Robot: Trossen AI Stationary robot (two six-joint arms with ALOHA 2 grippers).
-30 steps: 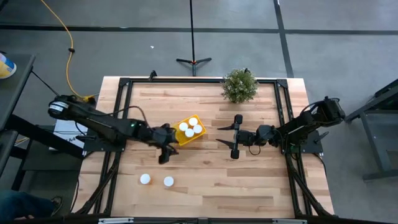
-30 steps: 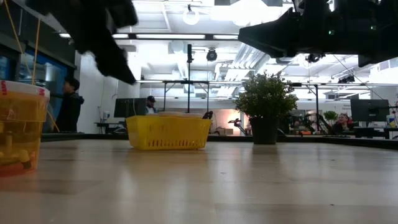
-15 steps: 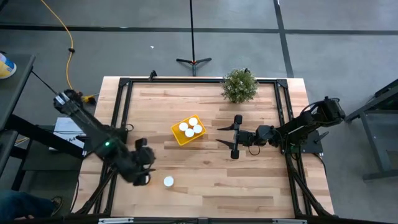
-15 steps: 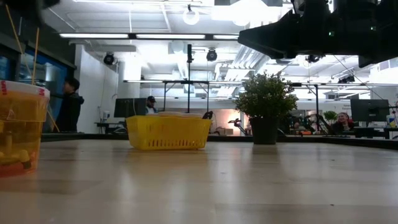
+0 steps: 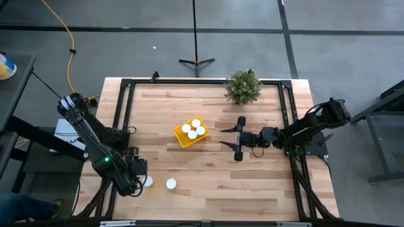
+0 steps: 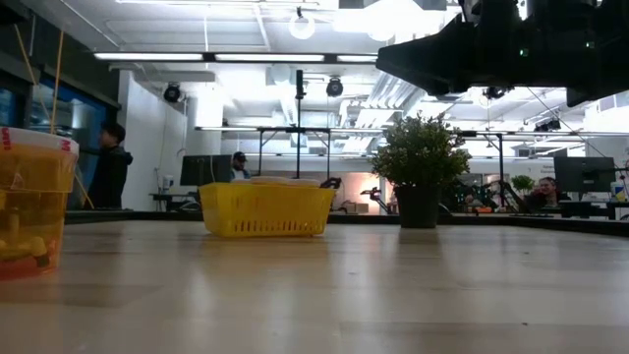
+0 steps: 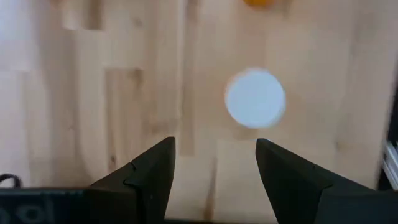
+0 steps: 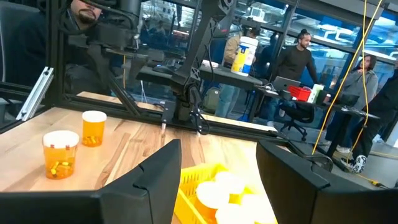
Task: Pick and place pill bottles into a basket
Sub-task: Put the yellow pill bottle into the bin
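Observation:
The yellow basket stands mid-table with several white-capped pill bottles in it; it also shows in the low view and the right wrist view. Two pill bottles stand on their bases near the table's near-left: one in the open, one partly under my left gripper. In the left wrist view its white cap lies ahead of my open left gripper, which points down above it. My right gripper is open and empty, right of the basket.
A green potted plant stands at the far edge, right of centre. A dark frame rail runs along the table's sides. One bottle stands close to the low camera. People stand in the room beyond the table.
My left gripper has left the basket's near-left side and gone toward the table's near-left corner, ending above the left of the two standing bottles. It has gone out of the low view. The bottles and the basket have stayed put.

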